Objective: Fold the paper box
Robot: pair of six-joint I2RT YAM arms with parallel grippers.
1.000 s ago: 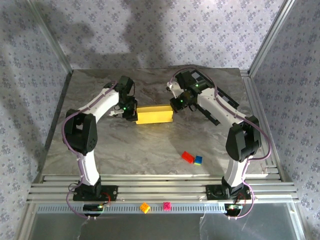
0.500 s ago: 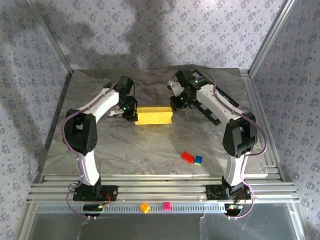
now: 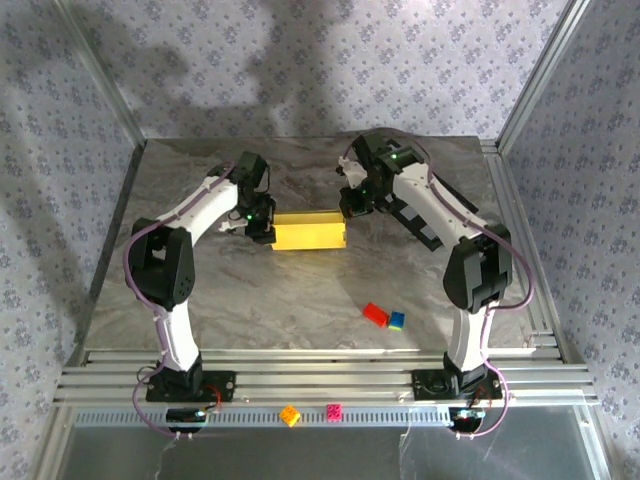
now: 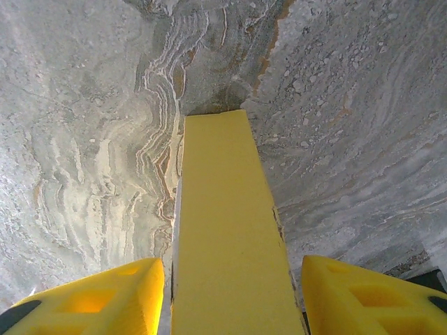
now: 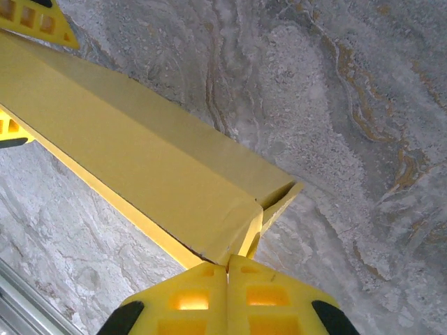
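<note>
Top external view: the yellow paper box lies with its right end still open in the middle of the table. The right gripper, jaws together, has drawn slightly back from the box's right end. The left gripper, jaws apart and slightly wider than before, straddles the left end. Folding looks nearly finished.

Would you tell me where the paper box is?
The paper box lies mid-table in the top view, left end between the left fingers, right end at the right fingers.

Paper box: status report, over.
Left tool open, straddling box end. Right tool shut, tips at opposite end. Box lying on table. Bricks nearer, apart.
</note>
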